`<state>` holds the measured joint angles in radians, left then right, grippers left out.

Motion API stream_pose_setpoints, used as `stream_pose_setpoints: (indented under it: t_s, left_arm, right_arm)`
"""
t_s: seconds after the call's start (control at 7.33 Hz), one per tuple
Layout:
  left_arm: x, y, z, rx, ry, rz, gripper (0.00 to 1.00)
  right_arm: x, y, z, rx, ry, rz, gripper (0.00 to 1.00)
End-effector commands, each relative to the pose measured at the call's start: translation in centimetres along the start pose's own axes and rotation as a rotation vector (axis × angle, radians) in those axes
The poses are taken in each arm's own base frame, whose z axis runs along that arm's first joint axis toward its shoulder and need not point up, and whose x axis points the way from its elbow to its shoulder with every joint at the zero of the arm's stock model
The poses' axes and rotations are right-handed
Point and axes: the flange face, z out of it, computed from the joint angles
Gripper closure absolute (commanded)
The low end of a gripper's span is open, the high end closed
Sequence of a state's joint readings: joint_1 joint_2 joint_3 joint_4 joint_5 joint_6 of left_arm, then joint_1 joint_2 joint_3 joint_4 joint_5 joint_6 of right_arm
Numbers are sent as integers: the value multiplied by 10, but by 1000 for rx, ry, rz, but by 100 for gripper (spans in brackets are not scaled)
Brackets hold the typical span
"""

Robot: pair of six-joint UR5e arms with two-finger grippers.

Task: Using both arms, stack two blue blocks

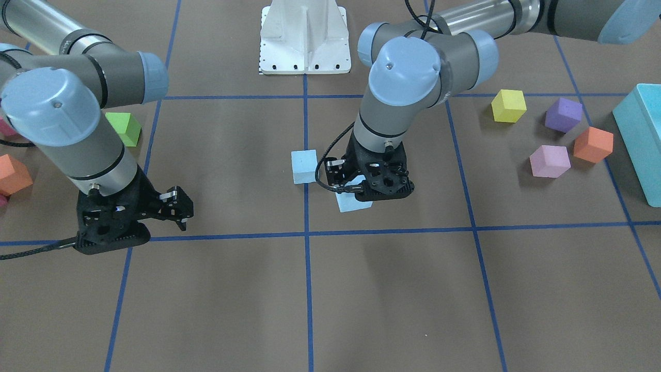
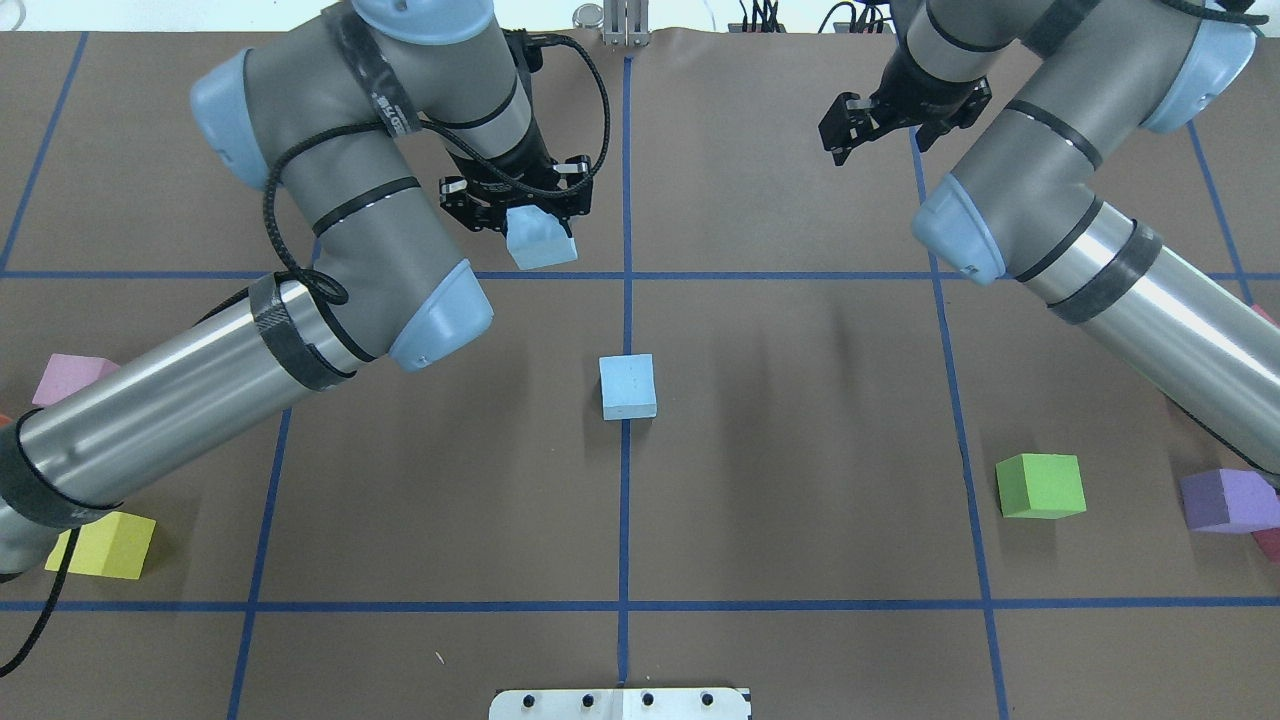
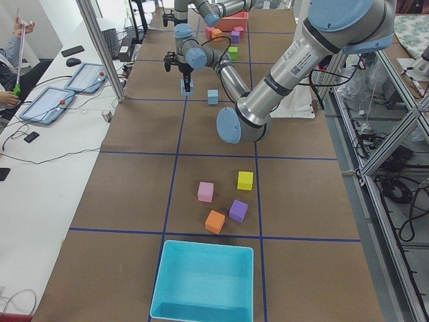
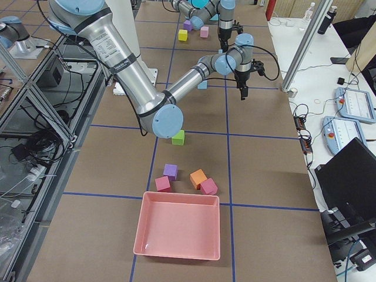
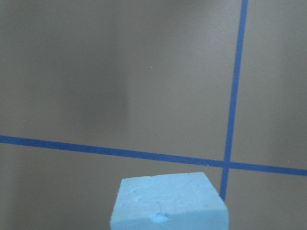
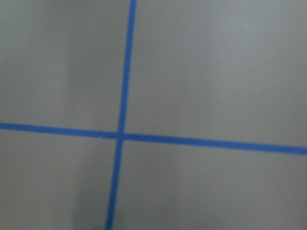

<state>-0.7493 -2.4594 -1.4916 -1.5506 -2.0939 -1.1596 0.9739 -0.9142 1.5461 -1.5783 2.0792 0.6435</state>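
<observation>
Out past the table's middle, on the far side from the robot's base, the left gripper (image 2: 522,212) is clamped on a blue block (image 2: 542,242). Jaws point down, cube pinched btw them and hanging a touch skewed. It looks lifted clear of the brown table (image 2: 800,450), tho the gap itself isn't plain to see. Left wrist cam: one face of that cube along the bottom edge, w/ a tape cross (image 5: 225,164) on the paper beyond it. The second blue block (image 2: 628,387) sits flat on the paper, right on the ctr tape line (image 2: 624,520), nearer the base, well apart from the held one, standing alone. Over on the other side the right gripper (image 1: 112,238) hangs above a tape crossing, its wrist cam showing only paper and tape. Its fingers are in sight in the front view, and it's wide open. Off to the robot's right: green cube (image 2: 1040,486) and purple cube (image 2: 1225,500). On the robot's left: yellow cube (image 1: 508,106), pink cube (image 1: 550,161), orange cube (image 1: 593,144) and a second purple cube (image 1: 563,114), all close together beside the turquoise bin (image 1: 640,129).
</observation>
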Motion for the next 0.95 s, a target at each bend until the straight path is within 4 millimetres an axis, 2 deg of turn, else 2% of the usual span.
stream_pose_setpoints:
  t_s: [0.0,0.14,0.82]
  left_arm:
    - [29,25,17,-30,1,35,54]
    - [35,33,30,-50,-8,42,54]
    - [51,73,57,-106,-16,62,54]
  right_arm:
    - [35,-5,7,-20,18,-22,0]
    - [44,-3,9,-30,14,-14,0]
    - [43,-3,8,-28,12,-14,0]
